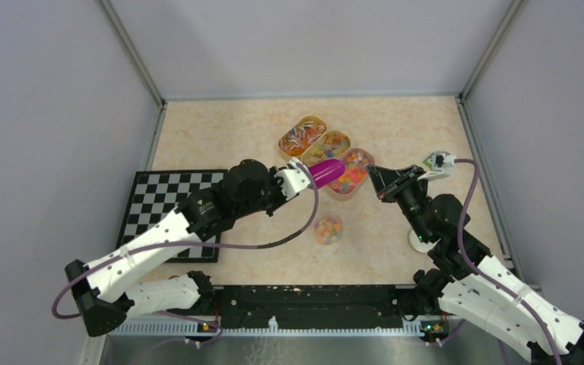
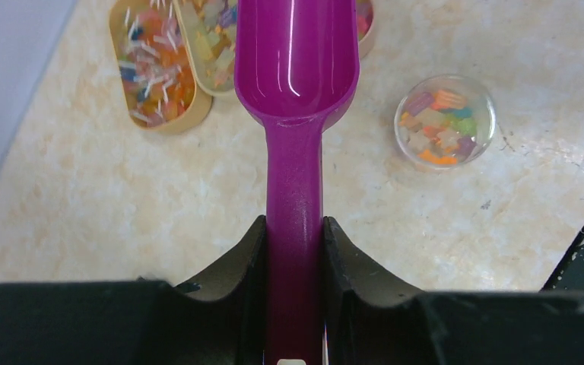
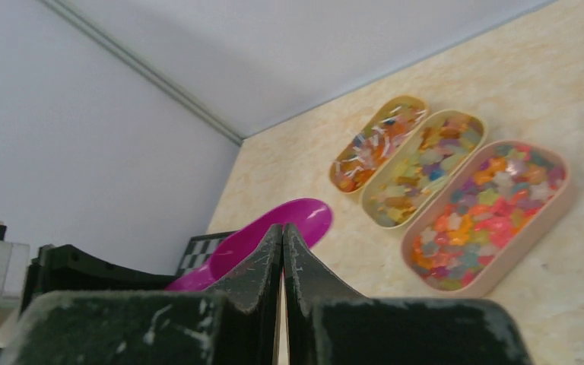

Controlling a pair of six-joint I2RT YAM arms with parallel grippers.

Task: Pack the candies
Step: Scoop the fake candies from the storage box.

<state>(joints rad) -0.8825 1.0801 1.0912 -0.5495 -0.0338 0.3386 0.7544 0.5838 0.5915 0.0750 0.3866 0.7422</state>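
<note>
Scoop [image 2: 296, 68]: glossy magenta, uniform throughout.
Candies [image 3: 487, 209] in the near tray [image 3: 525, 255]: red, orange, pink and purple, mixed. The tray wall is pinkish beige.
Middle tray [image 3: 482, 125]: cream, with mostly yellow and amber pieces.
Far tray [image 3: 332, 176]: tan, with orange, red and blue pieces and white slivers.
Round cup [image 2: 490, 114]: clear, with orange, purple, green and yellow sweets.
Table [image 1: 228, 137]: beige, marbled.
Board [image 1: 169, 209]: black-and-white check.
Arms [image 1: 144, 255]: white shells, black joints.
Cables [image 1: 258, 246]: apparently dull purple; the overhead view is coarse.

The left arm [image 1: 160, 236] reaches forward and right, with the left gripper [image 2: 294, 228] clamped on the scoop [image 2: 296, 68] handle. The right arm [image 1: 494, 293] bends leftward, and the right gripper [image 3: 283, 232] has its jaws pressed together.
</note>
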